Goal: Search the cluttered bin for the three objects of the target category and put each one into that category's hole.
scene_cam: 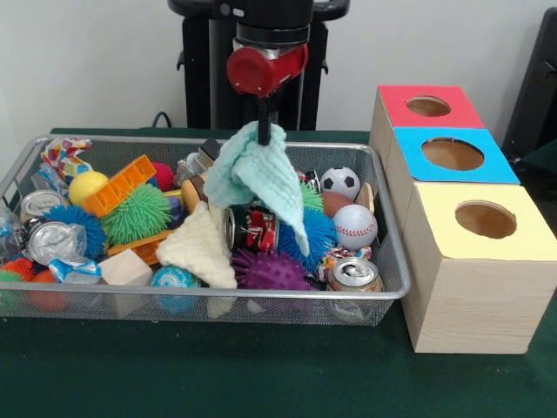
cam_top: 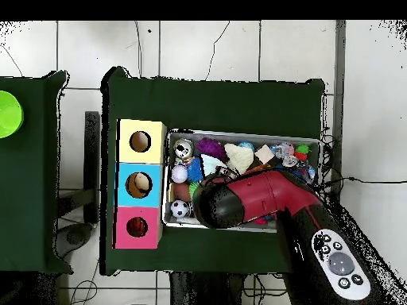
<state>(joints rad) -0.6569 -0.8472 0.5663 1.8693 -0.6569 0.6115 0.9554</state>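
Front view: my gripper (scene_cam: 264, 135) pinches the mint cloth (scene_cam: 257, 178) mid-frame, so I'd drop it aside, clear of the bin (scene_cam: 383, 296).

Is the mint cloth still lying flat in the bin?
No, the end effector holds the mint cloth up by one corner, draped above the bin.
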